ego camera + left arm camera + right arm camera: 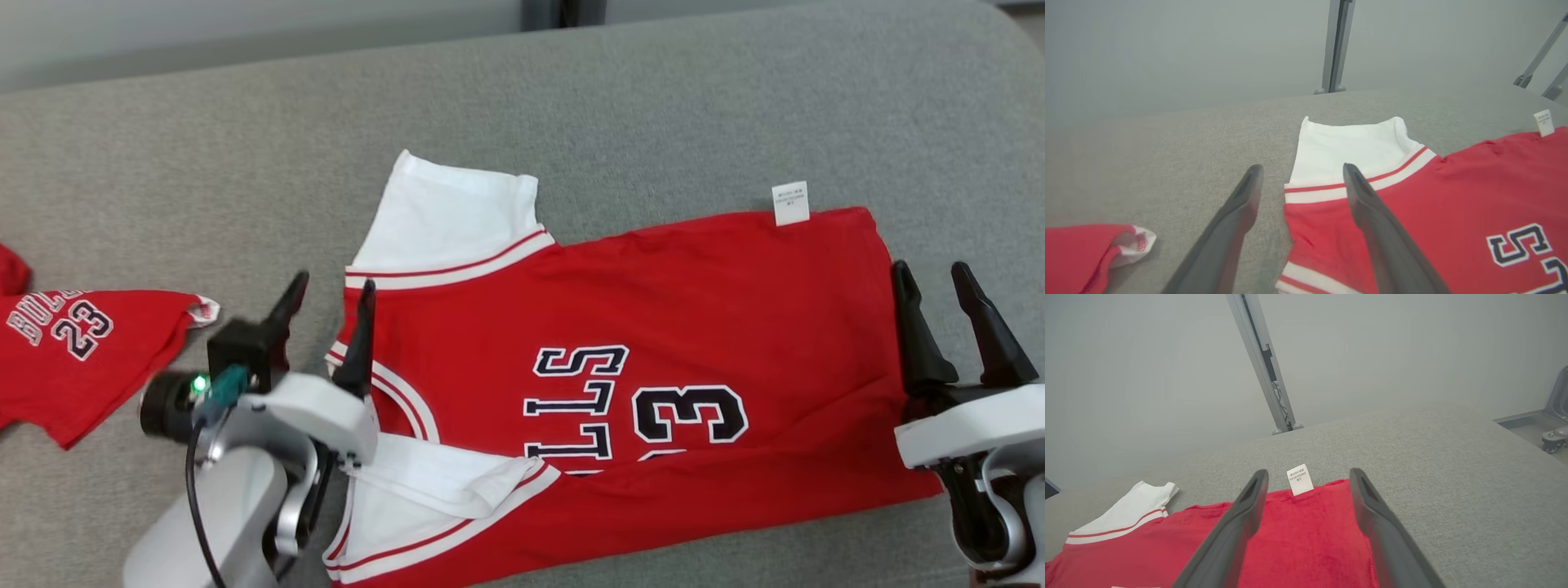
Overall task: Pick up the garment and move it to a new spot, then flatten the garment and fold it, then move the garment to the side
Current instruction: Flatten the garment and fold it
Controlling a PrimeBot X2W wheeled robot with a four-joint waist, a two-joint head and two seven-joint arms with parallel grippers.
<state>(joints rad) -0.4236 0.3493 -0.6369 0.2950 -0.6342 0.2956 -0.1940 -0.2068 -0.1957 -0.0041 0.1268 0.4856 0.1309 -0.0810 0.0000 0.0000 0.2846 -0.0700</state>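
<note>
Over the near left part of the grey padded surface (571, 106), I am holding my left gripper (335, 283) spread and empty, straddling the shoulder edge of the red jersey (653, 310). Near the right edge, my right gripper (929, 268) is hanging equally released beside the hem. The jersey is lying flat across the middle, its near sleeve (433, 482) turned inward and a near strip seemingly covering part of the lettering. I am therefore judging moving and flattening done, folding partway, and shifting aside left. My head view is showing a second red garment (82, 359) with its number, and my right wrist view is adding a castor (1551, 443) beyond the surface.
</note>
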